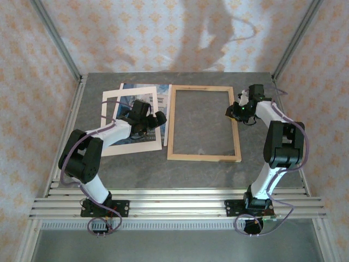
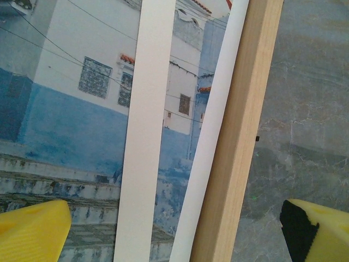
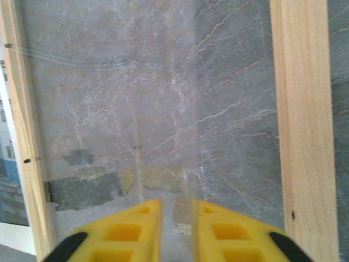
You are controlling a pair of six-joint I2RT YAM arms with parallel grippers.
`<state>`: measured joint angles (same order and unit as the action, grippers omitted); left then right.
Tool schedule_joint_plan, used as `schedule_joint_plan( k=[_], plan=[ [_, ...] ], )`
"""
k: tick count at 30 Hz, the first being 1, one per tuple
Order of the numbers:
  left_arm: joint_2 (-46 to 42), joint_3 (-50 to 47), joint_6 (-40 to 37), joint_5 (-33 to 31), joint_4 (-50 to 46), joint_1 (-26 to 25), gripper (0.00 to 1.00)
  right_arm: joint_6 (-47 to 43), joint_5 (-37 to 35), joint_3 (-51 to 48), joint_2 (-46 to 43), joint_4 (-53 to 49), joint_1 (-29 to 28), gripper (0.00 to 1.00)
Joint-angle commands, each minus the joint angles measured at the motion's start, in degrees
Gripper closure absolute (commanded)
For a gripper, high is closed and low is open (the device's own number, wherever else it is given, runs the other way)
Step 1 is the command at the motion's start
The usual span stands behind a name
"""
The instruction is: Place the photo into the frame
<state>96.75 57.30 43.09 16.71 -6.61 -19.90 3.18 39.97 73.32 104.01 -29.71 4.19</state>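
Arm hardware, as my feeds show it.
Left arm (image 1: 112,132) and right arm (image 1: 265,177) match: white rounded link shells, chunky black joint housings, black wrist blocks. Each base (image 1: 106,207) is a black plate with a white stub above it. A thin grey-purple cable (image 1: 303,143) loops along each arm and coils beside its base. I see a small green light (image 1: 241,112) on the right wrist. Left gripper (image 2: 174,234) fingers (image 2: 32,234) are bright yellow with fine ribbing, and one has a black pad face. Right gripper (image 3: 177,224) fingers are the same yellow, moulded with rectangular pockets, with black patches at the outer corners.
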Motion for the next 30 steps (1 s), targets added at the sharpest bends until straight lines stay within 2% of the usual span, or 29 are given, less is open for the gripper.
schedule_joint_plan(
  k=[1, 10, 14, 17, 24, 26, 27, 29, 30],
  plan=[
    [0.8, 1.2, 0.0, 0.3, 0.7, -0.5, 0.00, 0.5, -3.4, 0.4, 0.1, 0.5, -0.2, 0.69],
    [0.5, 1.7, -0.3, 0.3, 0.5, -0.5, 0.00, 1.7, -8.5, 1.7, 0.3, -0.5, -0.2, 0.48],
    [0.3, 1.6, -0.3, 0.5, 0.5, -0.5, 0.00, 2.1, -12.2, 2.3, -0.9, -0.9, -0.2, 0.33],
    [0.1, 1.4, -0.4, 0.8, 0.7, -0.5, 0.00, 2.4, -14.4, 2.3, -2.2, -1.1, -0.2, 0.29],
    [0.1, 0.3, 0.2, 1.9, 1.7, -0.6, 0.00, 3.8, -18.8, 2.3, -6.5, -1.5, -0.2, 0.27],
    [-0.1, -0.3, 0.4, 2.2, 2.0, -0.8, 0.00, 4.5, -20.3, 2.0, -8.2, -1.4, -0.2, 0.24],
    [-0.2, -0.5, 0.5, 2.3, 2.0, -0.9, 0.00, 5.0, -20.9, 1.7, -9.1, -1.1, -0.2, 0.20],
    [-0.6, -0.9, 0.3, 2.4, 1.9, -1.1, 0.00, 6.3, -21.4, 1.1, -11.0, -0.3, -0.2, 0.00],
    [-0.8, -1.0, 0.1, 2.2, 1.8, -1.1, 0.00, 7.0, -21.2, 0.9, -12.2, -0.1, -0.2, 0.00]
  ],
)
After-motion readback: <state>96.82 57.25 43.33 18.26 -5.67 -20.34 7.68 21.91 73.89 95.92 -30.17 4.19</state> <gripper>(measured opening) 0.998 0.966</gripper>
